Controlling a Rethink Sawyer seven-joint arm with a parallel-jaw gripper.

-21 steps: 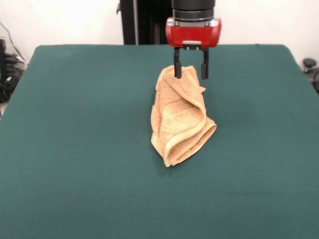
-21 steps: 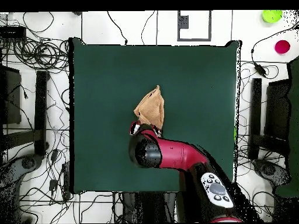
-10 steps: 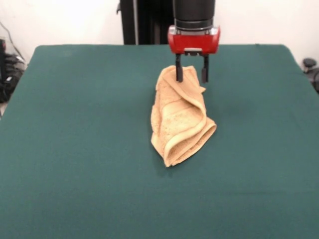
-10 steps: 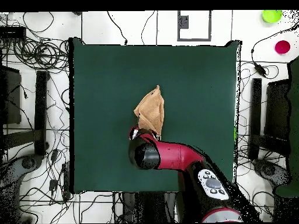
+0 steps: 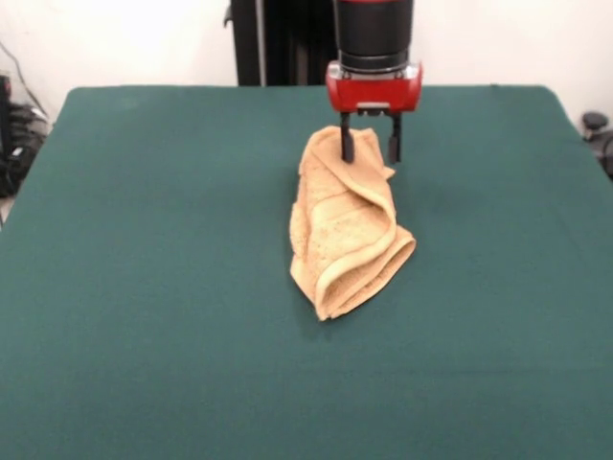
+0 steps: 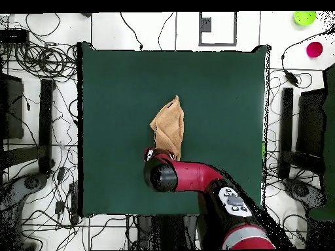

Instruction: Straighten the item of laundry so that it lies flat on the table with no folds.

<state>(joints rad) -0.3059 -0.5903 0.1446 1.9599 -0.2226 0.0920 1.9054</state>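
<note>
- Starting at the left of the front view, we've just got bare table: dark green top, filling almost the whole frame edge to edge.
- Dead centre, slightly right of middle, sits the towel, tan-orange terry cloth. It's nowhere near flat. It's bunched into a long lump running from upper centre down toward the lower middle, with thick rolled folds curling around at the lower end and a woven band visible across the layers.
- Right above the towel's top end we see the gripper, hanging off a red block under the black cylinder of the arm, which drops in from the top edge.
- The jaws stand parted, a moderate gap between the two black fingers. The left finger overlaps the towel's top edge in the picture and the right one hangs just off its upper right corner. We can't tell from here whether either tip actually touches the cloth. Nothing is pinched between them that we can see.
- In the overhead view, the table is the green square in the middle, with cables all over the floor around it.
- The towel shows there as a narrow tan wedge about at the table's centre, slightly to the left.
- The arm comes in from the lower right, red with a black round end, and that end covers the gripper just below the towel's bottom tip.
</note>
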